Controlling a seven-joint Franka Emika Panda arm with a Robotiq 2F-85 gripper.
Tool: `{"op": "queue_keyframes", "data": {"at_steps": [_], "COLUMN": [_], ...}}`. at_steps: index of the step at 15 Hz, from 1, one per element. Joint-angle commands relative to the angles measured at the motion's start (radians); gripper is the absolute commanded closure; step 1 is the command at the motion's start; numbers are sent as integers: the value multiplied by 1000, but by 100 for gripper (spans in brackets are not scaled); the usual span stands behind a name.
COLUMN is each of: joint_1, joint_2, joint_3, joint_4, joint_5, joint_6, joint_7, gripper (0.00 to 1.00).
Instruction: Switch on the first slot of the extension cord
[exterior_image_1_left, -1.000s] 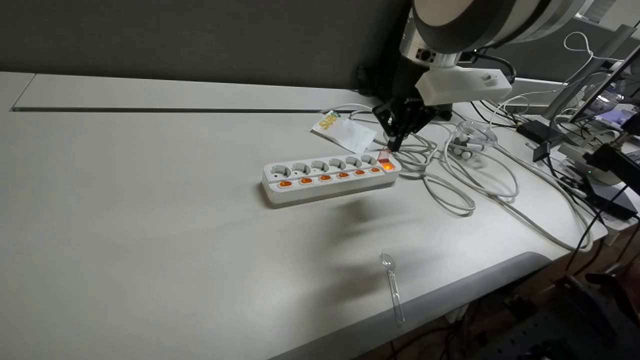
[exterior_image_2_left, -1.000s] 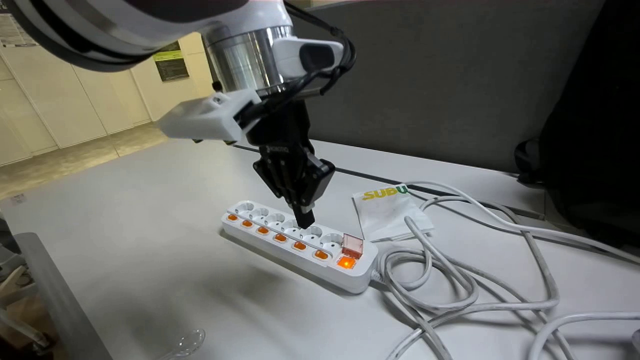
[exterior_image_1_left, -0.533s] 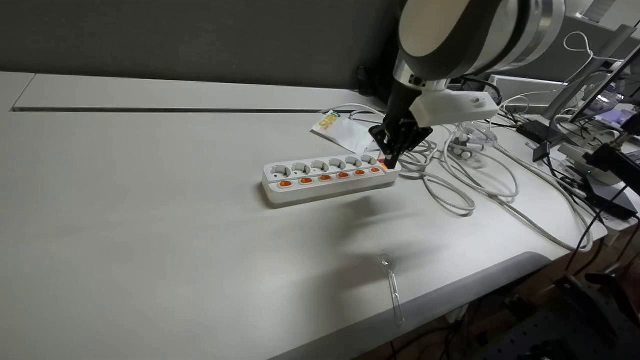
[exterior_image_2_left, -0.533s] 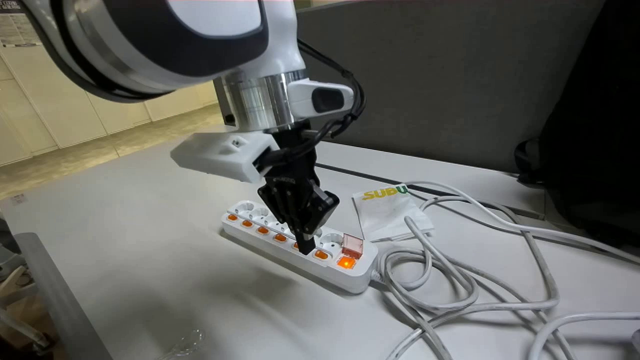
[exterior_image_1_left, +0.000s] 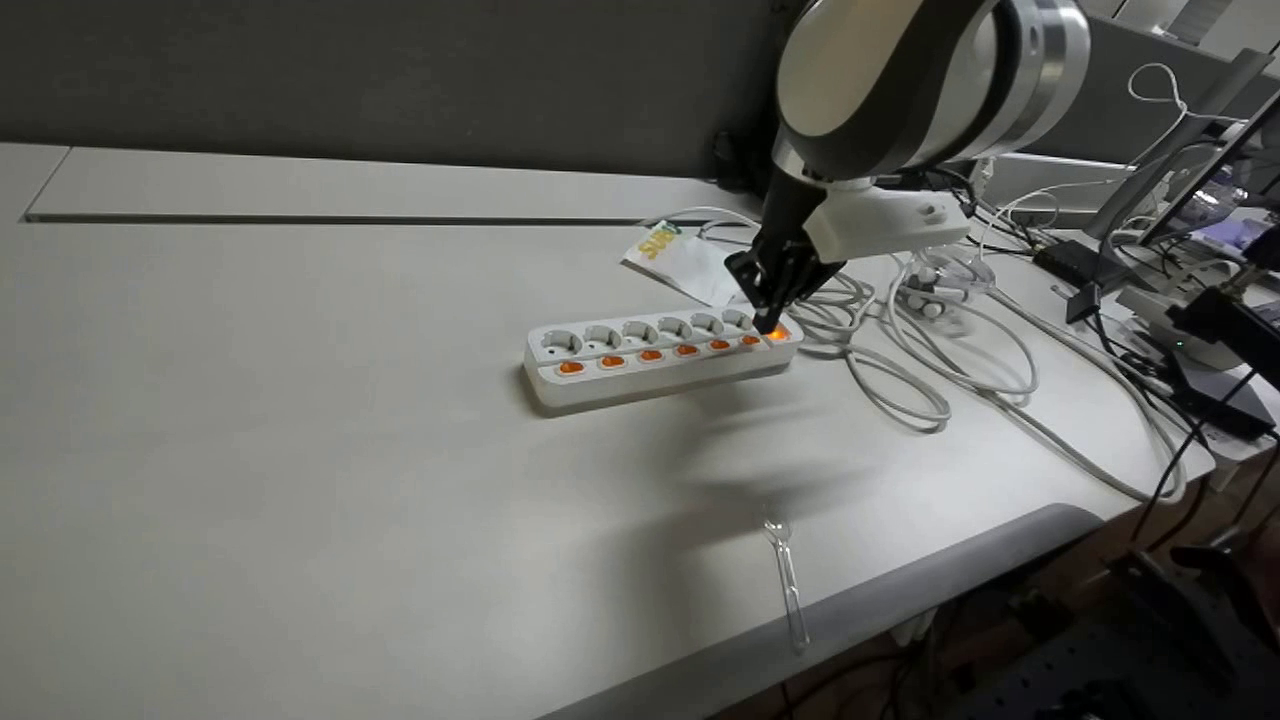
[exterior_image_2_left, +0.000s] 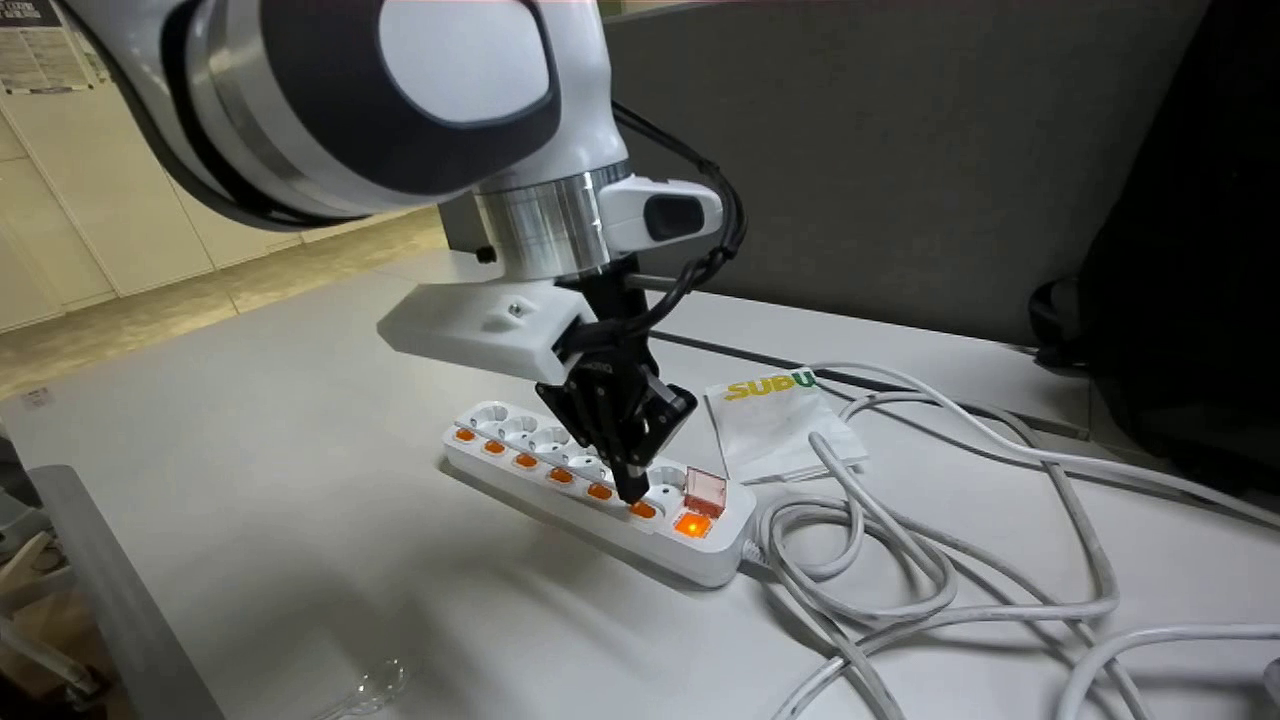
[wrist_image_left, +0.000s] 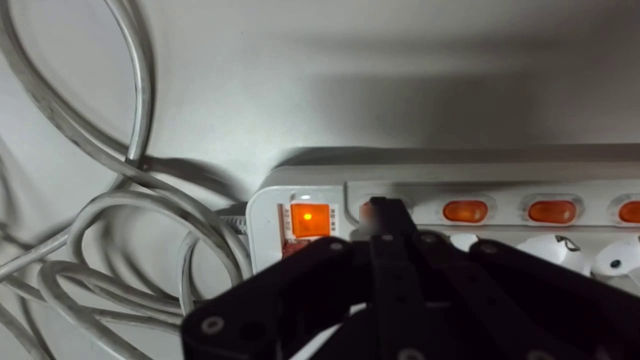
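Arm (exterior_image_2_left: 440, 100) over right end of strip (exterior_image_2_left: 590, 517); grpr (exterior_image_2_left: 632, 492) pts dn, pressed tog, part-hides oval sw (exterior_image_2_left: 643, 511) by lit sw (exterior_image_2_left: 692, 525); contact unclear.

The white extension cord (exterior_image_1_left: 665, 378) lies flat on the table (exterior_image_1_left: 300, 450), six round sockets (exterior_image_1_left: 639, 332) along its far side, six orange switches (exterior_image_1_left: 651, 356) along the near; at its right end a square orange switch (exterior_image_2_left: 692, 525) glows, its reddish cover (exterior_image_2_left: 705, 492) raised.
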Motion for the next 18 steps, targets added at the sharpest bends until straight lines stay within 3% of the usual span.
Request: {"op": "queue_keyframes", "data": {"at_steps": [1,12,18], "joint_1": [9,59,192], "joint_2": [36,96,148], "joint_3": [-3,-29,-135], "joint_4": [41,63,69], "joint_5": [26,22,-16], "joint_6": [5,40,76], "joint_7": [-20,18,166], "gripper": [100,100,100]}}
